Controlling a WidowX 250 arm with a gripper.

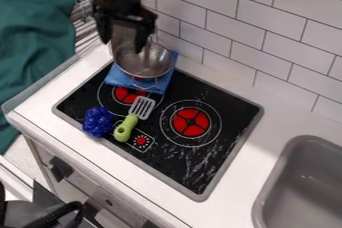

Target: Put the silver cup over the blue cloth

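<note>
Where the gripper (123, 44) hangs with fingers spread at the far corner of the stovetop (169, 160), the silver cup (145, 64) there, over the blue cloth (120, 77) as I see it, could tip or drag the cloth askew if a low sideways move catches its rim.

No readable text (or numbers), seemingly

Just by the gripper (122, 45): one silver cup (143, 62), one blue cloth (157, 83). Farther down in view from it: one black stovetop (227, 104), two red burners (191, 122), one red dial (141, 140), one spatula (125, 128), one blue grape bunch (98, 122). Off left: one green cloth (35, 39). Well apart, lower right: one sink (294, 154).
</note>
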